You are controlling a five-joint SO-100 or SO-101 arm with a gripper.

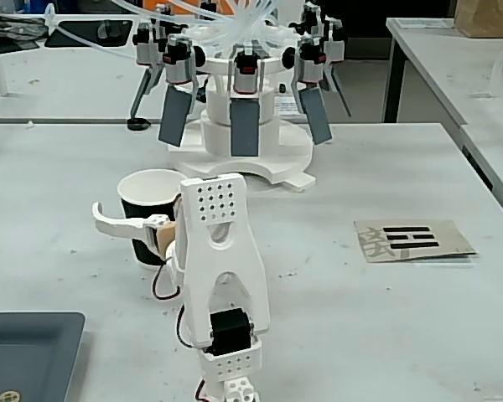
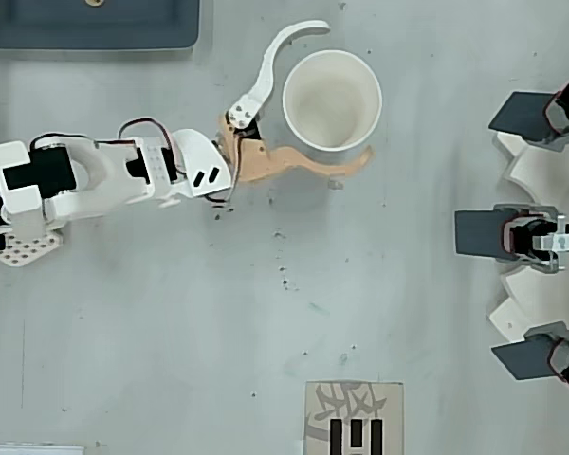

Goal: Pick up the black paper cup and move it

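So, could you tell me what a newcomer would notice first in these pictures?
Probably the black paper cup, upright with its white inside showing, and the open gripper reaching around it without closing. Next, the white multi-armed rig with grey paddles behind the cup in the fixed view.

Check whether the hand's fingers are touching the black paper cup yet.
Cannot tell. In the overhead view the open hand straddles the black paper cup; the tan finger hugs the rim with no plain gap or contact.
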